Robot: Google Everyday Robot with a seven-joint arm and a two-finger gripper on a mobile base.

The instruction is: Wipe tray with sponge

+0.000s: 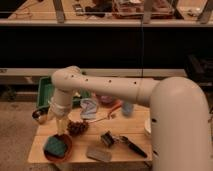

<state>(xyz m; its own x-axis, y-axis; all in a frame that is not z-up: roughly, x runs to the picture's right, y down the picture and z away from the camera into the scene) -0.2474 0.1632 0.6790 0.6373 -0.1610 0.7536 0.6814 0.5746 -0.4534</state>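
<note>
The green tray lies at the table's back left corner, partly covered by my arm. The dark teal sponge rests inside a round orange-brown bowl at the front left. My gripper hangs at the end of the downward-pointing forearm, just above the sponge and slightly behind it. It is open and holds nothing.
A small metal bowl sits left of the gripper and a dark brown clump to its right. A grey block, a black-handled brush, a blue cup and a purple bowl crowd the wooden table.
</note>
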